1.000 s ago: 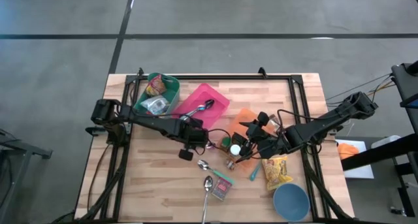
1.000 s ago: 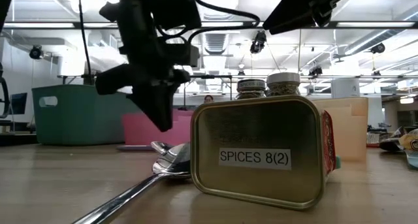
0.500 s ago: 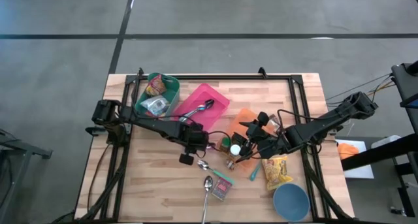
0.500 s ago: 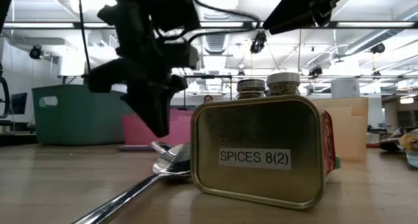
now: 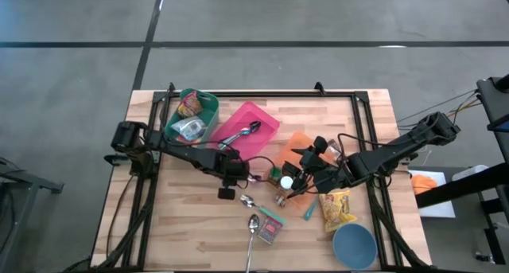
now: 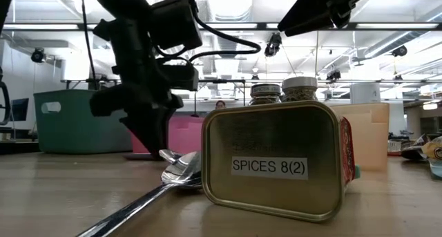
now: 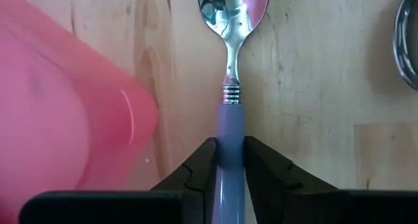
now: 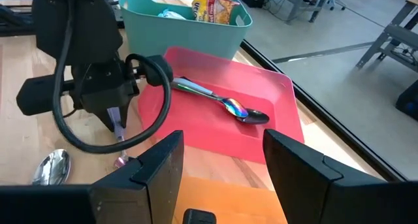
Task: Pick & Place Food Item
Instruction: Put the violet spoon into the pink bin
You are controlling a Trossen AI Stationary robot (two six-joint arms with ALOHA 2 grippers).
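The left tool [image 7: 228, 160] is clamped on the lilac plastic handle of a steel-bowled spoon [image 7: 230, 87], near the middle of the wooden worktop [image 5: 183, 217]; the handle runs between its two dark fingers [image 7: 199, 168] and the shiny bowl points away from the wrist. From overhead this tool [image 5: 230, 183] sits just beside the near corner of the shallow pink plastic tray [image 5: 262, 134], which holds an iridescent metal spoon [image 8: 225, 105]. In the left wrist view the pink tray's rounded corner [image 7: 59, 113] lies close alongside the held spoon, though contact cannot be judged. The teal plastic bin [image 5: 208, 106] stands toward the far left corner of the worktop and contains packaged food, including a yellow snack packet [image 8: 210, 6]. The right tool [image 8: 222, 162] hangs with its fingers apart and nothing between them, over the orange tray [image 5: 301, 142] right of centre. Near the front edge lie a plain metal spoon and a teal-handled one beside a gold rectangular tin labelled SPICES 8(2) [image 6: 276, 164], with two lidded spice jars [image 6: 283, 90] behind it. A yellow bag of snacks [image 5: 337, 209] lies toward the right front of the worktop, just beside a blue round bowl [image 5: 355, 246] at the front right corner.
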